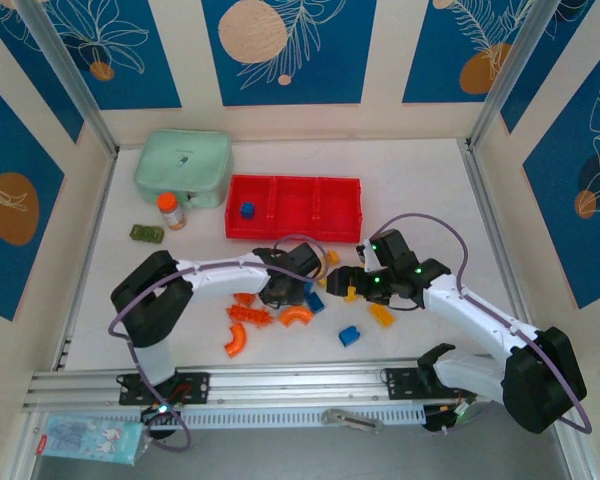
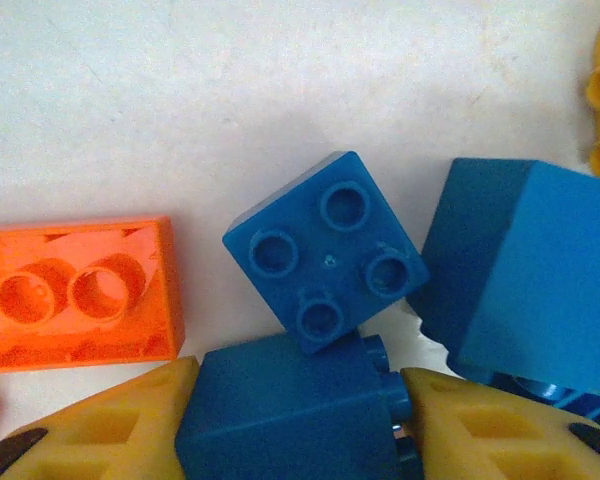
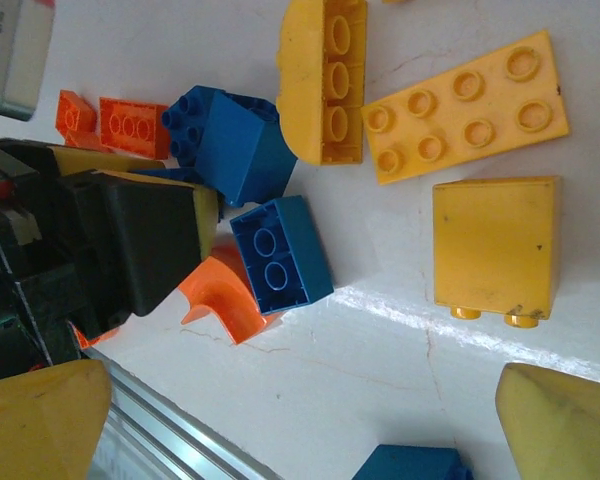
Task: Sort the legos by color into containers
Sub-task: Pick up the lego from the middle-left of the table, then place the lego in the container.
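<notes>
My left gripper [image 2: 295, 400] is closing on a blue brick [image 2: 280, 420] down on the table, in the pile of legos [image 1: 280, 315] in front of the red tray [image 1: 295, 182]. A blue square brick [image 2: 325, 252] touches it, with a bigger blue block [image 2: 525, 280] to the right and an orange brick [image 2: 75, 295] to the left. My right gripper [image 3: 300, 430] hangs open above the table, nothing between its fingers. Yellow pieces [image 3: 465, 105] and a yellow block [image 3: 495, 245] lie ahead of it. One blue brick [image 1: 247, 210] lies in the tray's left compartment.
A mint green case [image 1: 183, 168], an orange-capped bottle [image 1: 170, 211] and a dark green block [image 1: 146, 233] stand left of the tray. A metal rail [image 1: 280, 385] runs along the near edge. Both grippers are close together, the left gripper [image 1: 285, 293] just left of the right [image 1: 342, 283].
</notes>
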Robot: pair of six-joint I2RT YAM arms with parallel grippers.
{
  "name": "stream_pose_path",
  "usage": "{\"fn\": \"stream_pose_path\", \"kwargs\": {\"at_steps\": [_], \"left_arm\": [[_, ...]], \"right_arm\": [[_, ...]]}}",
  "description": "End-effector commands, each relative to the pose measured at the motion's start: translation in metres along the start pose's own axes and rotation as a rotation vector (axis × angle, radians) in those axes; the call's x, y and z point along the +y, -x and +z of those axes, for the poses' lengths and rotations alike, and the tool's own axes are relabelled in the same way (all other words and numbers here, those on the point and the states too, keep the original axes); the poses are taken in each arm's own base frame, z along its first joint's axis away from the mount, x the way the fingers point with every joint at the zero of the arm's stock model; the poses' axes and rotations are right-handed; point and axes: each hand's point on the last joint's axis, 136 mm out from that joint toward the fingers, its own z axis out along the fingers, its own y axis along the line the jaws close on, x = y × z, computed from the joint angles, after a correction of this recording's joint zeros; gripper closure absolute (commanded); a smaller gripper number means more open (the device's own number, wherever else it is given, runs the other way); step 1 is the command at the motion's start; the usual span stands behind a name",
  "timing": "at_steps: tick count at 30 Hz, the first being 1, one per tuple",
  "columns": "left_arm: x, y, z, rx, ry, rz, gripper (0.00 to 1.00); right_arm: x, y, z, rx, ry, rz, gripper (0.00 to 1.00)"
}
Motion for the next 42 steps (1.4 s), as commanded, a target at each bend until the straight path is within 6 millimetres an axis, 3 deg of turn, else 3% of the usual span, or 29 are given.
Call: {"fn": "stream_pose_path", "kwargs": {"at_steps": [1,6,11,17,23,34,42], "left_arm": [[0.004,0.005,-0.022,-0.054,-0.011,0.002,0.55],[0.012,0.013,-0.044,-0.107,-0.021,0.009,0.58],[0.025,0.038,-0.072,-0.18,-0.001,0.038,0.6],[0.05,0.086,-0.093,-0.247,0.019,0.025,0.62],[0.069,0.143,-0.098,-0.292,0.004,-0.024,0.63],[0.099,0.245,-0.075,-0.345,0.046,-0.107,0.66],[0.117,0.282,-0.028,-0.286,0.091,-0.149,0.63]], "right_arm": [[0.017,0.003,-0.011,-0.003,0.049,-0.042,0.01],[0.028,0.01,-0.018,-0.02,0.067,-0.067,0.01],[0.045,0.021,-0.021,-0.037,0.097,-0.096,0.01],[0.067,0.039,-0.019,-0.058,0.125,-0.129,0.01],[0.079,0.057,-0.011,-0.077,0.148,-0.136,0.01],[0.076,0.087,0.003,-0.105,0.12,-0.124,0.01],[0.068,0.101,0.002,-0.103,0.115,-0.09,0.01]]}}
